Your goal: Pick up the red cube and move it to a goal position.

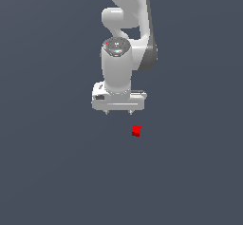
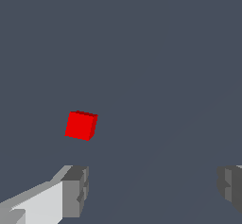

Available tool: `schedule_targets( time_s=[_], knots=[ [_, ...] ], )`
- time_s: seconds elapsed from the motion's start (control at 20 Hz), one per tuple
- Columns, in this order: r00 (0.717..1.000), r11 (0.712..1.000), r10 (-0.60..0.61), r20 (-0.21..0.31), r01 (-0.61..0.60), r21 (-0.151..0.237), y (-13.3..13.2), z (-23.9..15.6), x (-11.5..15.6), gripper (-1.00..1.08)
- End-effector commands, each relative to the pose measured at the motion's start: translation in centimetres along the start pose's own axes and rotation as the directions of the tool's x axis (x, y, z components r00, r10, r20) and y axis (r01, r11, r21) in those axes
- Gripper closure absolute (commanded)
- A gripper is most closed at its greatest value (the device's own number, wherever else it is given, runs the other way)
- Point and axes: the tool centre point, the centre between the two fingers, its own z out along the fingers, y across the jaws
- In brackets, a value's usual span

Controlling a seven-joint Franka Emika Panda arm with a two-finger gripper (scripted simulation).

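The red cube (image 1: pixel 136 131) is a tiny bright red block lying on the dark grey floor, a little toward the exterior view's right of and below the white gripper (image 1: pixel 118 112). The gripper points down and stands open, its two short fingertips spread wide with nothing between them. In the wrist view the red cube (image 2: pixel 81 125) lies apart from the grey finger pads (image 2: pixel 75 191), outside the gap of the gripper (image 2: pixel 153 187). No goal marker shows in either view.
The white Panda arm (image 1: pixel 126 24) rises behind the gripper at the top of the exterior view. A uniform dark grey surface (image 1: pixel 57 172) fills everything else.
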Motion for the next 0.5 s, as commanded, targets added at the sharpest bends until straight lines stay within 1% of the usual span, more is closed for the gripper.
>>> schedule_targets(
  time_s=[0.0,0.25,0.45],
  knots=[
    [1.0,1.0,0.0,0.0,0.0,0.0,0.0,0.0,0.0,-0.92],
    [1.0,1.0,0.01,0.001,-0.01,0.0,-0.4,0.7,0.0,-0.92],
    [0.999,0.999,0.032,0.003,-0.032,-0.001,-1.4,2.3,-0.1,-0.92]
  ],
)
